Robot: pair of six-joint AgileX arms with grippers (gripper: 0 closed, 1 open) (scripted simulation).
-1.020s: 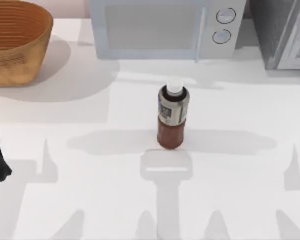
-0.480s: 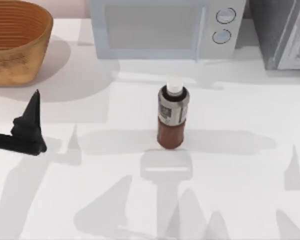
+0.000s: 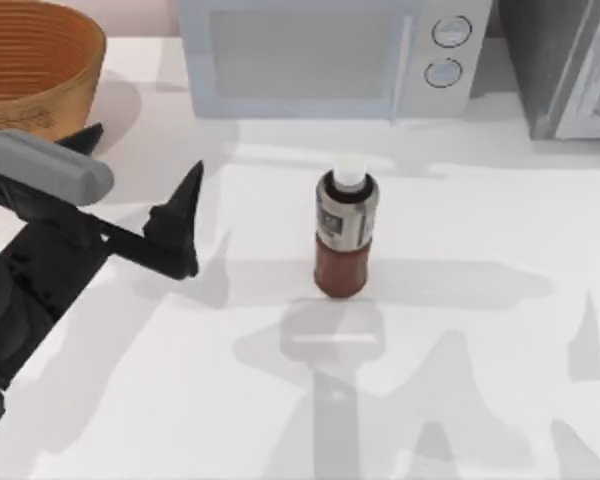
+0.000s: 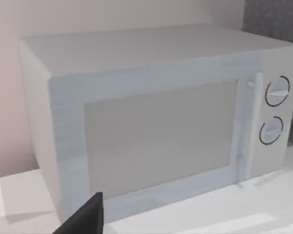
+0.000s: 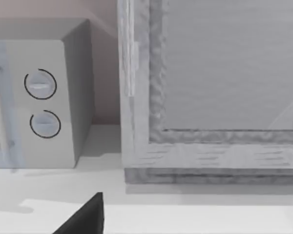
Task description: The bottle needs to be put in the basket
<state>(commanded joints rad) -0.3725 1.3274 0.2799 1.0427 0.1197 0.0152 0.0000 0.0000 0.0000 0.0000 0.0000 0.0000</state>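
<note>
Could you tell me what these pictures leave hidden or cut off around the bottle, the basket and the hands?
- Basket: the top view's upper and left edges cut it off, and the left arm covers part of its near wall.
- Left hand: in the left wrist view one dark fingertip pokes in at the edge.
- Bottle: its label print is too small to read from above.
- Right hand: one fingertip in its wrist view.

Open counter (image 3: 480,400) between left tool (image 3: 140,195) and bottle (image 3: 346,238) | microwave (image 3: 320,55) blocks the rear | basket (image 3: 30,85) occupies far-left corner
</note>
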